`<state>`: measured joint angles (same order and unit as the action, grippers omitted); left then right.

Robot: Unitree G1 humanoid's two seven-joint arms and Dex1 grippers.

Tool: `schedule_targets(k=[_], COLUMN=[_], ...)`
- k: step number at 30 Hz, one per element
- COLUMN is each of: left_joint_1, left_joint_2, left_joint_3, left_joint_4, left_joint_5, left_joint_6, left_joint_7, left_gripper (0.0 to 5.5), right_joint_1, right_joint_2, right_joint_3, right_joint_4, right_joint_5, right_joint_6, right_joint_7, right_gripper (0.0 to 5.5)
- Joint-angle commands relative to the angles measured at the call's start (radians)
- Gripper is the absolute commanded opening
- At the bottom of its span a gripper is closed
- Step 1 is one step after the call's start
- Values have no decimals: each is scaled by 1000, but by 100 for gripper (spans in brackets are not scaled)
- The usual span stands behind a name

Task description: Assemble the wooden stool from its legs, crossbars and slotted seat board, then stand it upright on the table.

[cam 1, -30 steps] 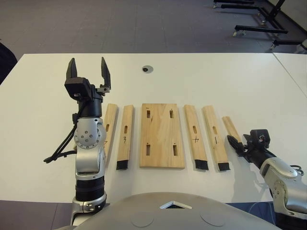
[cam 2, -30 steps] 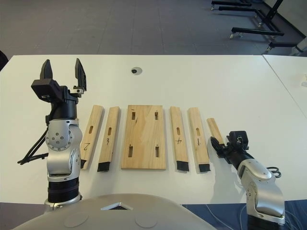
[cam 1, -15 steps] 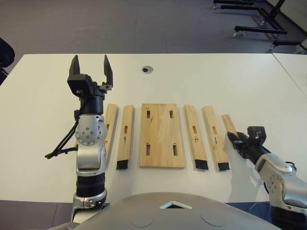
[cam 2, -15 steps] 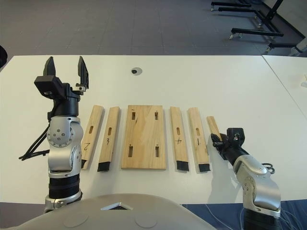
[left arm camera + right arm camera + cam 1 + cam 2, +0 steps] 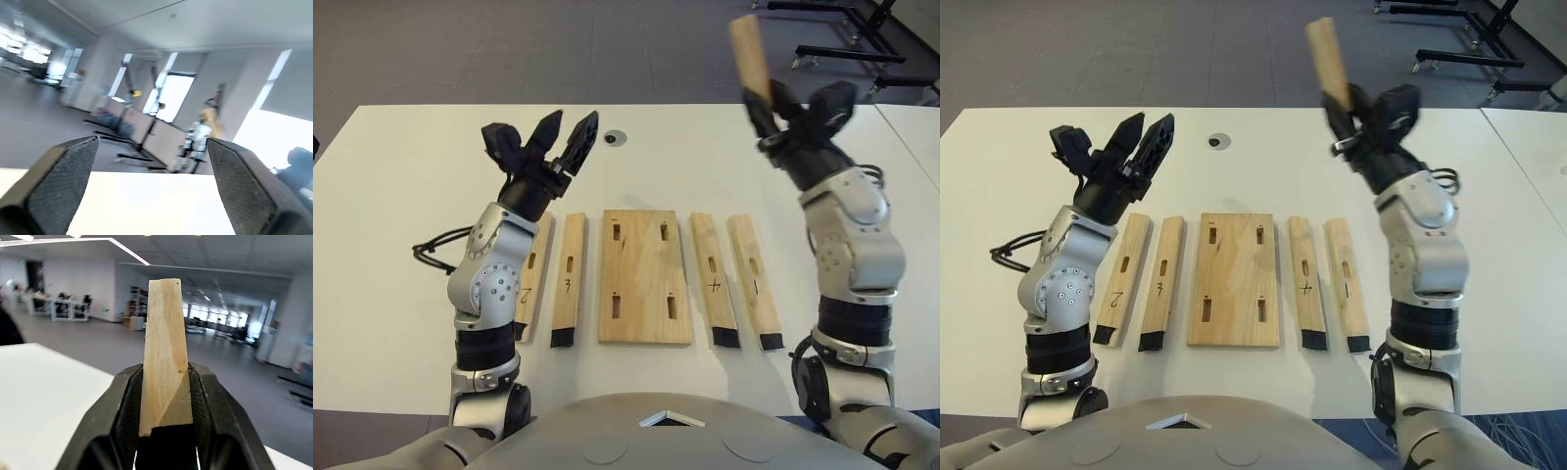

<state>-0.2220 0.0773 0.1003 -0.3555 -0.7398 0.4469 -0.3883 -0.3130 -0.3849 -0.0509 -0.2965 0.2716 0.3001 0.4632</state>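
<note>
Bare worktop (image 5: 401, 196) is lying open on both flanks and beyond the row of parts, with only a small round port (image 5: 614, 139) sitting out there; the seat board (image 5: 644, 276) is filling the middle; the left legs (image 5: 569, 279) and right legs (image 5: 713, 279) are leaving just narrow slits between them; the left tool (image 5: 572, 125) is hanging spread above the left pair, crowding that approach; the right tool (image 5: 766, 100), gripping the crossbar (image 5: 747, 49), is standing high over the far right.
</note>
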Motion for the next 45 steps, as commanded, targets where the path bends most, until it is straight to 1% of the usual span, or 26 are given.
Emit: schedule_targets(k=[1,4,7,14,25,27,32,35,38,40,45], left_joint_1=[-55,-71,-87,-93,-111,-111,-100,-94,-94,-91,-90], left_joint_2=[-12,0,9,5,-40,-45,-52,-54,-43,-40,-38], left_joint_3=[47,55,60,40,32,30,25,27,19,18,16], left_joint_4=[21,43,68,82,81,80,68,69,91,95,100], left_joint_5=[-254,-355,-403,-402,-440,-444,-447,-454,-434,-430,-434], left_joint_6=[118,194,243,271,268,269,269,265,280,282,285], left_joint_7=[-48,-16,22,76,129,135,138,125,136,134,124], left_gripper=[401,401,401,401,401,370,264,214,174,135,69], right_joint_1=[66,65,67,94,70,66,75,72,77,80,72], right_joint_2=[30,83,113,140,152,153,153,157,169,172,176], right_joint_3=[172,211,235,274,292,293,292,292,292,293,299], right_joint_4=[-63,-65,-58,-59,-14,-10,-16,-14,-15,-16,-11], right_joint_5=[-49,-63,-88,-91,-97,-99,-95,-93,-84,-82,-87], right_joint_6=[-130,-176,-198,-208,-188,-185,-167,-158,-147,-144,-146], right_joint_7=[86,61,42,48,62,66,72,71,65,61,57], right_gripper=[129,129,129,129,129,129,129,129,129,129,129])
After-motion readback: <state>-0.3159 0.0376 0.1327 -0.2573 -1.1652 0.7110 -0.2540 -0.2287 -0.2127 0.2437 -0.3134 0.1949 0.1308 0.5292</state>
